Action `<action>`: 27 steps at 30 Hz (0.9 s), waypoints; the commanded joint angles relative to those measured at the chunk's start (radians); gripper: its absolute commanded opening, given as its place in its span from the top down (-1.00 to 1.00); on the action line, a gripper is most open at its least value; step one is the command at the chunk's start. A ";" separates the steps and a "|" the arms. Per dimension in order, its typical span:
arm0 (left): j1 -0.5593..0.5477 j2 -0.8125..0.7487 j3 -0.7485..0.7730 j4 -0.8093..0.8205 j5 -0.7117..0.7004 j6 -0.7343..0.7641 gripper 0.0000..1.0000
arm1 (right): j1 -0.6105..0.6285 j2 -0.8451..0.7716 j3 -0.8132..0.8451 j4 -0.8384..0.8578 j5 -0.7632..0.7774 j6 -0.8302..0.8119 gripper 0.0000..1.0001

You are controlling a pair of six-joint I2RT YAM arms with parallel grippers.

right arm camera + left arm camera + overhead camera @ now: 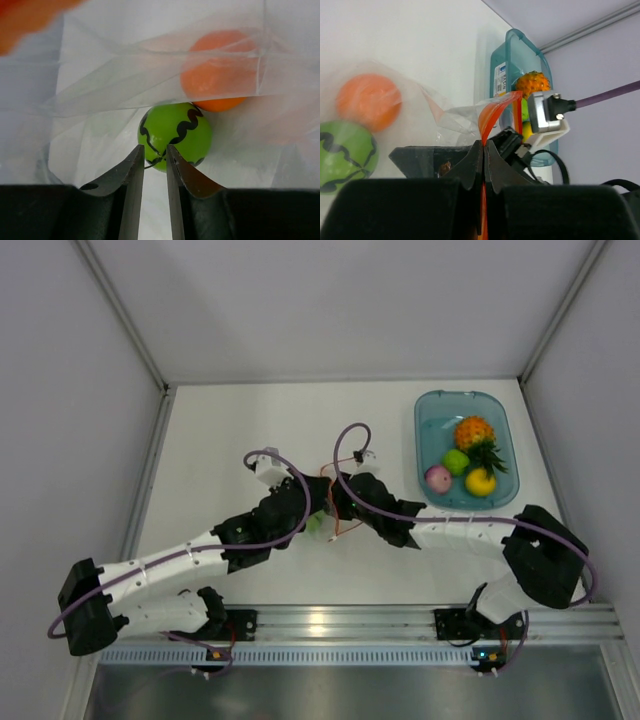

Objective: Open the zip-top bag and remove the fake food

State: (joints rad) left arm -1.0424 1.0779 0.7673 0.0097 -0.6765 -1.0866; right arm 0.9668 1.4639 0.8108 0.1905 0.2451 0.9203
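Note:
The clear zip-top bag (455,112) lies at the table's middle between both arms; in the top view only a bit of it (316,524) shows. My left gripper (484,145) is shut on its orange-red zip strip (492,117). Inside the bag lie an orange ball (368,101) and a dark-striped green ball (345,156). My right gripper (155,149) is narrowly open with nothing between the jaws, its tips just short of the green ball (175,130), with the orange ball (220,75) behind bag film (100,90). The grippers (318,502) (342,502) nearly touch.
A translucent blue tub (425,440) stands at the back right. It holds the pineapple (474,432), a light green piece (456,461), a pink ball (438,478) and a yellow piece (480,481). White walls enclose the table on three sides.

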 commanded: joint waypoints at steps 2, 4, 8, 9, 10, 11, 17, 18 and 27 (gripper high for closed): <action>-0.005 -0.012 -0.003 0.075 -0.031 -0.033 1.00 | 0.015 0.081 -0.001 0.089 -0.018 -0.014 0.49; -0.005 -0.022 0.000 0.075 -0.023 -0.021 1.00 | 0.009 0.096 0.001 0.060 -0.003 -0.027 0.49; -0.005 -0.053 -0.010 0.075 -0.017 -0.006 1.00 | -0.025 0.089 -0.012 -0.001 0.039 -0.075 0.45; -0.005 -0.065 -0.011 0.073 -0.015 0.001 1.00 | -0.030 0.084 0.002 -0.032 0.057 -0.113 0.43; -0.005 -0.078 -0.016 0.073 -0.012 0.004 1.00 | -0.031 0.072 0.011 -0.098 0.103 -0.151 0.42; -0.005 -0.085 -0.019 0.073 -0.011 0.007 1.00 | -0.033 0.064 0.019 -0.127 0.126 -0.168 0.42; -0.005 -0.095 -0.033 0.072 0.015 0.039 1.00 | -0.043 -0.002 0.071 -0.330 0.302 -0.280 0.38; -0.005 -0.095 -0.043 0.072 0.017 0.042 1.00 | -0.046 -0.008 0.083 -0.356 0.298 -0.294 0.38; -0.005 -0.102 -0.138 0.070 -0.009 0.031 1.00 | -0.043 -0.034 0.105 -0.320 -0.107 -0.469 0.13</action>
State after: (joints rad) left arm -1.0451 1.0031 0.6472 0.0383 -0.6643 -1.0634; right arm 0.9283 1.4471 0.8722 -0.1349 0.3058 0.5293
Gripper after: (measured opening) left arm 0.020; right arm 0.431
